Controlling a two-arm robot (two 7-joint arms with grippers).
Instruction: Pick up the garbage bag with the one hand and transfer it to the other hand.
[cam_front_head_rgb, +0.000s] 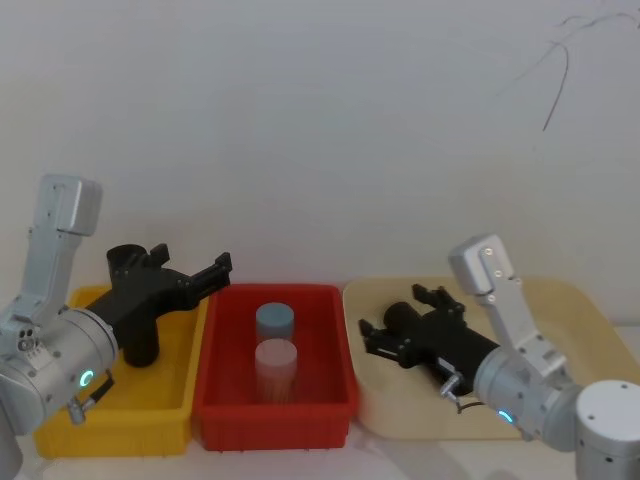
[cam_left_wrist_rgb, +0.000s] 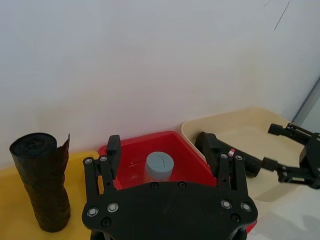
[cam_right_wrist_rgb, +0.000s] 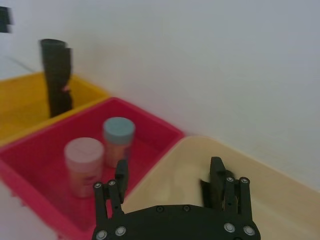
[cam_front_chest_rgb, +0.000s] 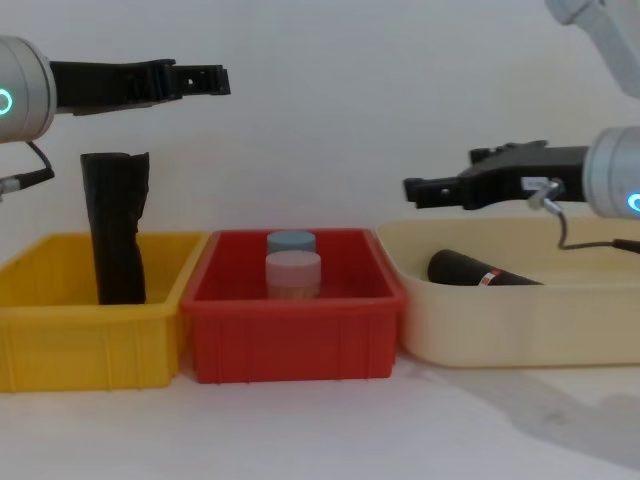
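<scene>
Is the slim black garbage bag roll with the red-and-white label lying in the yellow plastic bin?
No, the banded roll lies on its side in the cream tray; the yellow bin holds a ragged black roll.

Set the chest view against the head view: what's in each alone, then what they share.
Chest, not head: the red-and-white label band on the garbage bag lying in the beige tray. Head, not chest: the top faces of the blue lid and pink lid, and a thin dark line on the wall. Both: the left gripper over the yellow bin, the right gripper over the tray, jaws open on each, and the black roll standing in the yellow bin.
</scene>
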